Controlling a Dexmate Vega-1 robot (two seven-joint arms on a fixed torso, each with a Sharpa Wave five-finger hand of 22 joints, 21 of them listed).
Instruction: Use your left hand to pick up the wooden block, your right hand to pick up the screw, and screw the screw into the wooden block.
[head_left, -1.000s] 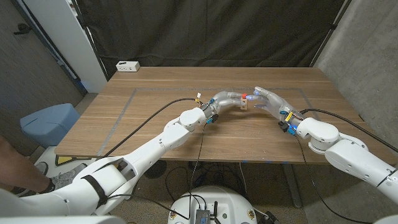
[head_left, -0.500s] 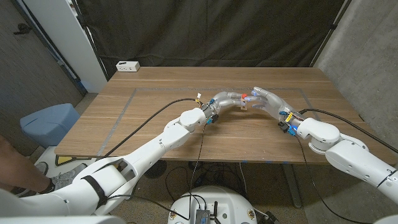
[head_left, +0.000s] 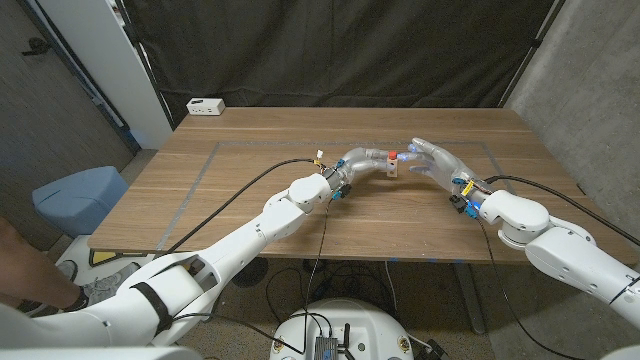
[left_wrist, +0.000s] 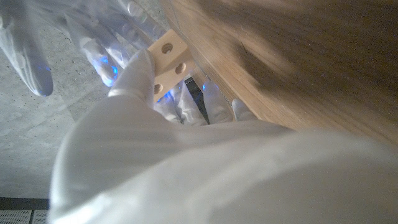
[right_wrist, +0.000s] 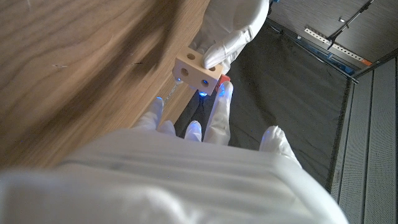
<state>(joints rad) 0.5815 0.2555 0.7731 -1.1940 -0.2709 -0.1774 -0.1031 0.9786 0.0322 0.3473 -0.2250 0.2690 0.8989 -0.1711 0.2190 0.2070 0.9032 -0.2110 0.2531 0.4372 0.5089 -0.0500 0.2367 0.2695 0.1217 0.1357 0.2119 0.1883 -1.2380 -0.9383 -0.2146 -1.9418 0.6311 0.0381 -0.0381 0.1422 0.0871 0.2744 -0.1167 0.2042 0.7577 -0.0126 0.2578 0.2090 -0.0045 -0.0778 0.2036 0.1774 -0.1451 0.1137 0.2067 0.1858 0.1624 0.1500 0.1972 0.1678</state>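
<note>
Wooden block (head_left: 392, 166) sits in the air above the middle of the far half of the table (head_left: 250, 130), gripped by the left hand (head_left: 368, 160). Going down in size: the table is a long wooden one with a faint taped rectangle on its top, and behind it hangs a black curtain (head_left: 330, 50). A blue bin (head_left: 78, 198) stands on the floor off the table's left side, and a small white power strip (head_left: 205, 105) lies at the table's far left corner.

Both white-gloved hands meet over the wood. The left hand holds the block by its end; in the left wrist view its fingers (left_wrist: 140, 71) wrap the pale block (left_wrist: 169, 59), whose face shows round holes. The right hand (head_left: 435, 160) reaches in from the other side with its fingertips at the block. In the right wrist view its index fingertip is at a small red-orange piece (right_wrist: 224, 79) at the block's edge, which also shows as a red spot (head_left: 392, 155) in the head view. Whether that piece is the screw, and whether the right hand is pinching it or merely touching, I cannot tell.
</note>
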